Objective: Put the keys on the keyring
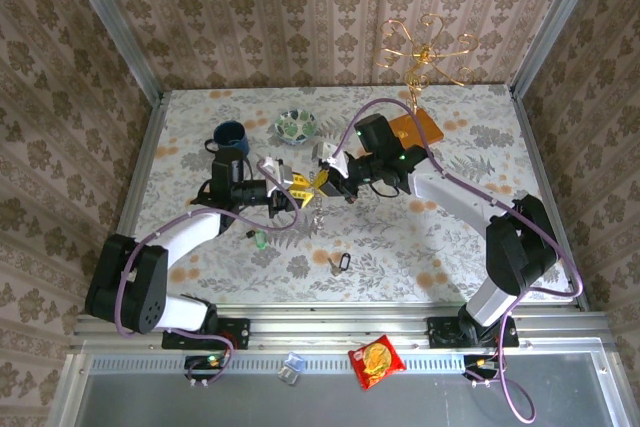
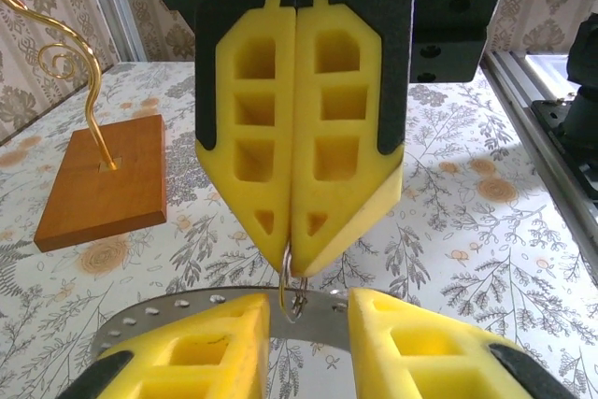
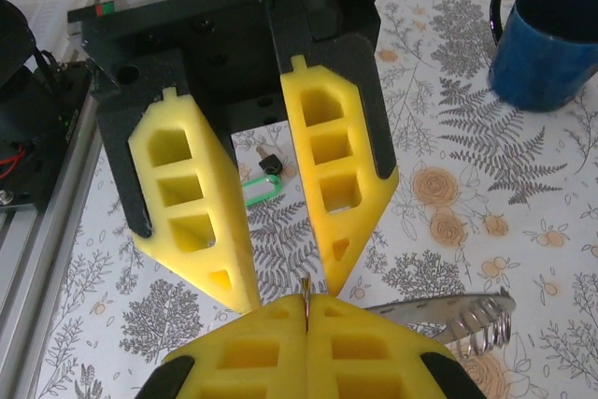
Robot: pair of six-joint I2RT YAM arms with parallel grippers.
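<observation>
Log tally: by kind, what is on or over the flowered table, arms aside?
Blue mug: 1
Patterned bowl: 1
Wire stand on wooden base: 1
Green-headed key: 1
Small dark item: 1
Perforated metal strip: 1
Keyring: 1
Total: 7

Overhead view looks down; close wrist views face each other.

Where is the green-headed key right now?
In the top view the green-headed key lies loose on the table, left of centre, just on the near side of the left claw.
</observation>
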